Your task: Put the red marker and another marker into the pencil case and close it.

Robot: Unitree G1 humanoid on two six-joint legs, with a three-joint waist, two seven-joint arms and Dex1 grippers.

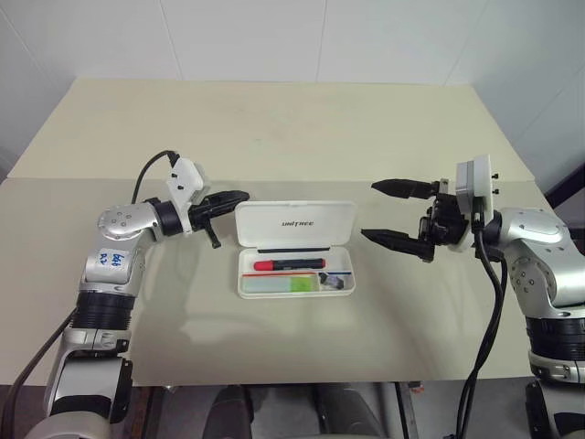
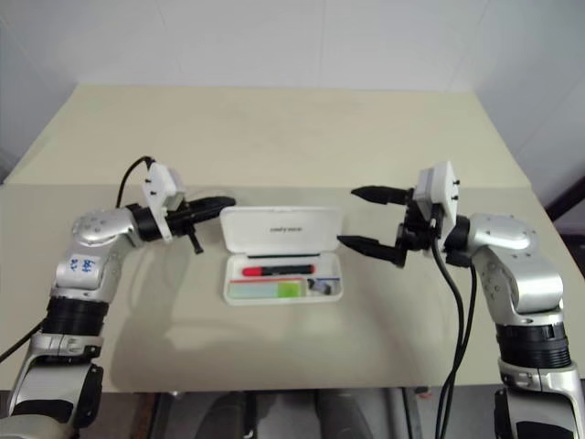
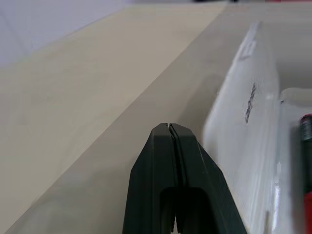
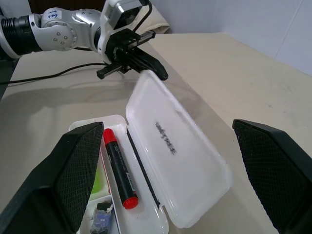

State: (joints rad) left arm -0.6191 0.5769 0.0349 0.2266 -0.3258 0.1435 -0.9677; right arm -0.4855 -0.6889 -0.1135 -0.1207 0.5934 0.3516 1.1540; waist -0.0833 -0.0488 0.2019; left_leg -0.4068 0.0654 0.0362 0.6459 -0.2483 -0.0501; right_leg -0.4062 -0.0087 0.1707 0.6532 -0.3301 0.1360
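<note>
Pencil case (image 1: 295, 249) sat mid-table (image 1: 274, 137), lid up and leaning back behind the tray. Red marker (image 1: 289, 264) lay in the tray along the rear, just in front of the hinge; a flat green-and-white block (image 1: 291, 285) lay in front of it, in the tray's front part. Left hand (image 1: 239, 196) was at the lid's left top corner, just beside it. Right hand (image 1: 377, 211) stood right of the case, apart from it.

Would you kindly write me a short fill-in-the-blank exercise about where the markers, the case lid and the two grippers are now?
1. The red marker lies inside the ____.
2. The case's lid stands ____.
3. The left gripper, beside the lid's corner, has its jaws ____.
4. The right gripper has its jaws ____.

Missing words: pencil case; open; shut; open
</note>
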